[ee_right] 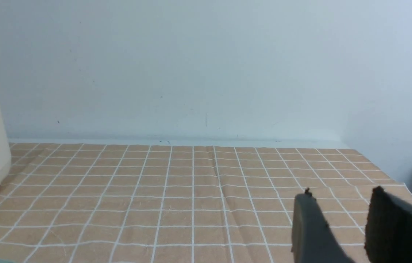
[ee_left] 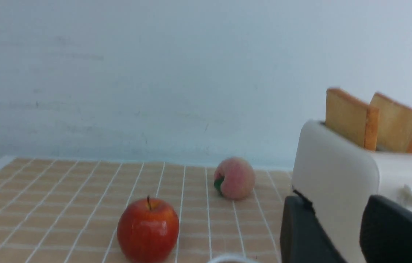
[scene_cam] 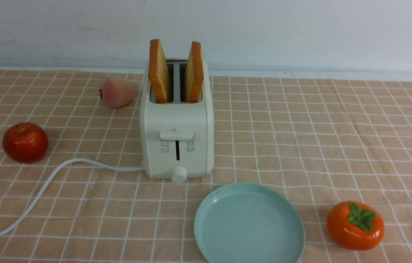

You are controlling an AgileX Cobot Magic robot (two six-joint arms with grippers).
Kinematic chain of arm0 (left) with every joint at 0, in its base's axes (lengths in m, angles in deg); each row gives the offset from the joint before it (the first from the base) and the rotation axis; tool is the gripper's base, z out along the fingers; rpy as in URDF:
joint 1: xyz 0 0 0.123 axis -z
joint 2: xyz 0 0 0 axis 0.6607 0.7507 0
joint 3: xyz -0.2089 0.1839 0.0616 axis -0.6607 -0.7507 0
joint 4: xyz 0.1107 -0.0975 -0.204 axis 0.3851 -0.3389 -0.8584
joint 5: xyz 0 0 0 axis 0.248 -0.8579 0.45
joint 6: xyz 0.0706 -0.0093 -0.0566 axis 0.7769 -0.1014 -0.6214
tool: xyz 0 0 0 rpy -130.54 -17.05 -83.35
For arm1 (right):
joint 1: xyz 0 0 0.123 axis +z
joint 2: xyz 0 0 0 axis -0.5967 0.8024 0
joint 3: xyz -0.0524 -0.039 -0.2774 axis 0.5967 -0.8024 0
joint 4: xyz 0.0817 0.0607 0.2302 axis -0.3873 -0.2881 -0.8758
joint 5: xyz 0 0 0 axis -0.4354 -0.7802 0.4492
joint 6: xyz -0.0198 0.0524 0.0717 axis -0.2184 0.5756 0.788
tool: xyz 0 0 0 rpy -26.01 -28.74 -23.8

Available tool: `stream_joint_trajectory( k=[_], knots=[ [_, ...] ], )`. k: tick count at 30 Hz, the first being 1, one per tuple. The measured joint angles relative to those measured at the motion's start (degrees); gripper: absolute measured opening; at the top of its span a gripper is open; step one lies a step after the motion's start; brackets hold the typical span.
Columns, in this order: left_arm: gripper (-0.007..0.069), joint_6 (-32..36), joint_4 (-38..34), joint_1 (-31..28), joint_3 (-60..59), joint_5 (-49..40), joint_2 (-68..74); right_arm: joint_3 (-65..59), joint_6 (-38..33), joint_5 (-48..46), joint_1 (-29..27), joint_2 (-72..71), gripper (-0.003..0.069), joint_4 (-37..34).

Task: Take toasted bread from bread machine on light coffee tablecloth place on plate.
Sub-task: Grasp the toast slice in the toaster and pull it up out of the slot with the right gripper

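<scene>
left gripper: fingers parted a fair bit, nothing held. The toaster sits just past the fingertips in its wrist cam, so this arm looks like the closer one.
toaster: middle of the cloth, lever end facing the robot.
left slice: standing in the left slot, top half sticking out, leaning a touch outward.
right slice: same deal in the right slot, leaning the other way.
axis: both slices run front-to-back, with the thin crust edge toward the robot. I'd say the jaws have to come from above and close left-right across the thickness.
plate: bare, just in front of the toaster and a bit to the robot's right, so it's a short carry.
right gripper: also parted and empty, just cloth beyond it. Its cam only catches a corner of the toaster at the frame edge, so it's probably farther off. Neither arm shows in the front view though, so I can't be sure.
</scene>
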Motion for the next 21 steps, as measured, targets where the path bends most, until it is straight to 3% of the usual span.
stream_joint_trajectory(
  k=[5,10,12,16,21],
  knots=[
    [0.0238,-6.6,-1.4,0.0,0.0,9.4,0.0,0.0,3.6,5.1,0.0,0.0,0.0239,0.0],
    [0.0238,-19.1,-4.2,0.0,0.0,13.1,0.0,0.0,17.1,17.8,-0.1,0.0,0.0239,0.0],
    [0.0238,-22.6,-4.2,0.0,0.3,13.6,0.0,0.7,22.6,18.7,-0.1,0.2,0.0239,-0.2],
    [0.0238,-29.3,-4.2,0.0,7.9,10.5,3.7,8.6,34.6,15.3,-0.1,6.0,0.0239,-0.4],
    [0.0238,-31.1,-1.4,0.0,23.4,0.4,13.0,25.8,38.4,12.5,-0.2,18.9,0.0239,4.6]
  ],
)
